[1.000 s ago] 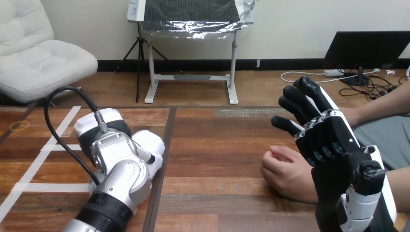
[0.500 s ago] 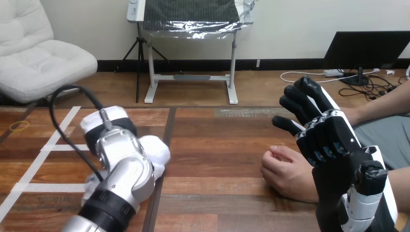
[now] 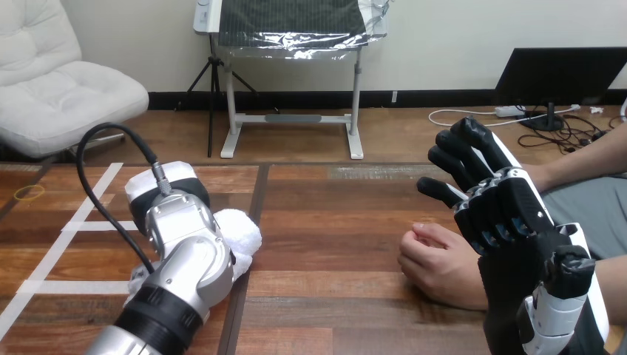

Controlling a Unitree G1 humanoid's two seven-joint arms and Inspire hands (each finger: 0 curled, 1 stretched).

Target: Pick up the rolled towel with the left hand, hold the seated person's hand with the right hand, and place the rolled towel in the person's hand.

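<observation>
Head view: the robot's left hand (image 3: 168,191) lies low over the wooden table (image 3: 333,214) at the left, most of it hidden behind its own silver wrist and forearm (image 3: 185,277). The white rolled towel (image 3: 241,232) pokes out to the right of that wrist, on or just above the table, and a small white bit shows at the forearm's lower left. Whether the hand grips the towel cannot be told. At the right, the right hand (image 3: 510,214) is raised with its black fingers (image 3: 462,151) spread and fairly straight, closed on nothing. The person's hand (image 3: 432,266) rests loosely curled on the table just left of it, its wrist hidden behind the robot's palm.
</observation>
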